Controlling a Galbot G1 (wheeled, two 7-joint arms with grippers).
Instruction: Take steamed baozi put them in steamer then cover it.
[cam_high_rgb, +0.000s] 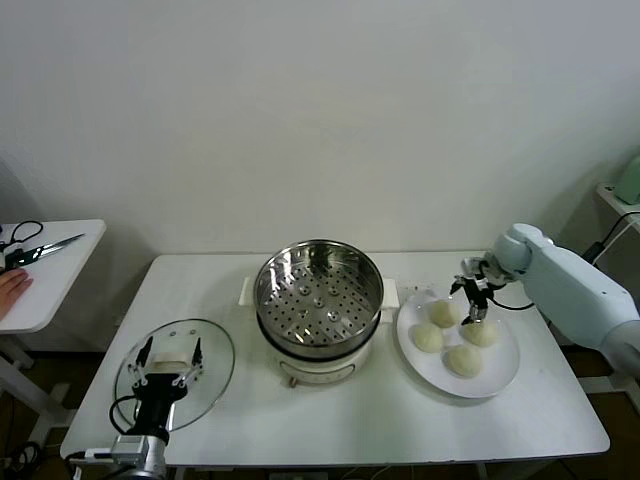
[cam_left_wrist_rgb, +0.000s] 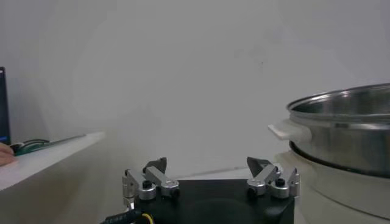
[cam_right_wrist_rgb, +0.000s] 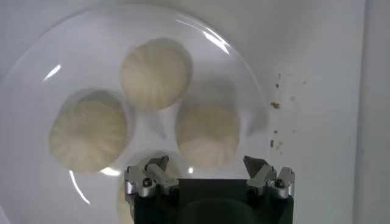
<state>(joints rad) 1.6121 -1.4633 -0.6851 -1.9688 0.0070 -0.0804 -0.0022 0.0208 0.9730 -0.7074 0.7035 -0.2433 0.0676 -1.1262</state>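
We log four steamed baozi on a flat white plate at the right side of the white worktop, just to the right of the steamer. In the right wrist view three buns show whole and a fourth is partly hidden behind the gripper body; they sit close together, some nearly touching. The right gripper hangs over the far side of the plate, above the buns; its fingers are spread apart with nothing between them, one bun lying below the gap. The steamer, a shiny steel basket with a perforated floor, stands on a white pot base at mid-worktop and holds nothing. The cover, clear glass with a metal rim and a white handle, lies flat at the near left of the worktop, apart from the steamer. The left gripper is held level, high above the cover; its fingers are also spread, gripping nothing. On a separate small table farther left lie scissors, and a human hand rests at its edge.
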